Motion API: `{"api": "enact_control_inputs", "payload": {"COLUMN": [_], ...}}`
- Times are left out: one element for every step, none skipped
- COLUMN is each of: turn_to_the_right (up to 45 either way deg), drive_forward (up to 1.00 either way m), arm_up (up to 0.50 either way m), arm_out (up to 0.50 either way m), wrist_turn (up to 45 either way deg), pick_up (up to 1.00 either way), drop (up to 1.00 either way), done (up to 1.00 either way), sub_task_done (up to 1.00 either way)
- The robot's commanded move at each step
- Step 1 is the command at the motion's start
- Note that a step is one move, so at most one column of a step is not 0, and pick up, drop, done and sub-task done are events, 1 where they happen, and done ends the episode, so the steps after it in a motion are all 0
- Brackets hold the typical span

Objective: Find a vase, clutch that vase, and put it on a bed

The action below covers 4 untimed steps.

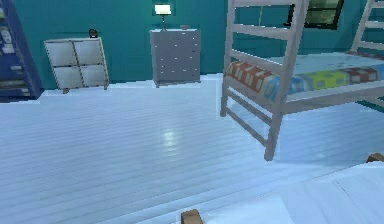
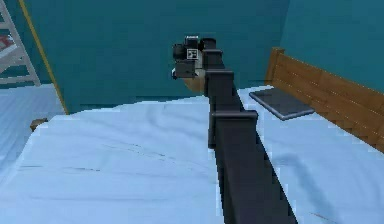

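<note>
In the forward view, a tall dark blue cabinet (image 1: pixel 14 55) stands at the left edge against the teal wall (image 1: pixel 120 30). Right of it is a low white cube shelf (image 1: pixel 77 64), then a grey chest of drawers (image 1: pixel 175 56) with a small white-shaded lamp (image 1: pixel 163 10) on top. A pale plank floor (image 1: pixel 120 140) lies in front of them. Farther right rises a white wooden bunk bed (image 1: pixel 262 90), its lower mattress covered by a many-coloured patchwork quilt (image 1: pixel 300 75).

In the arm side view, a wide bed with a pale blue sheet (image 2: pixel 120 160) spreads across the lower part. The dark square arm (image 2: pixel 240 160) reaches out above it from the bottom edge. At its far end the pincer (image 2: pixel 186 58) shows against the teal wall, with a small tan shape (image 2: pixel 207 78) just beside it. I cannot tell whether that shape is the vase, whether the pincer holds anything, or whether its fingers are apart or together. Right of the arm a flat dark grey slab (image 2: pixel 283 102) lies on the sheet, near the brown wooden headboard (image 2: pixel 325 95).
</note>
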Motion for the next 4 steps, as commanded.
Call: {"api": "enact_control_inputs", "payload": {"turn_to_the_right": [0.0, 0.0, 0.0, 0.0], "drive_forward": [0.0, 0.0, 0.0, 0.0], "arm_up": [-0.26, -0.32, 0.0, 0.1], "arm_out": [0.0, 0.0, 0.0, 0.0], "wrist_turn": [0.0, 0.0, 0.0, 0.0], "pick_up": [0.0, 0.0, 0.0, 0.0], "drop": [0.0, 0.0, 1.0, 0.0], "done": [0.0, 0.0, 0.0, 0.0], "sub_task_done": [0.0, 0.0, 0.0, 0.0]}}
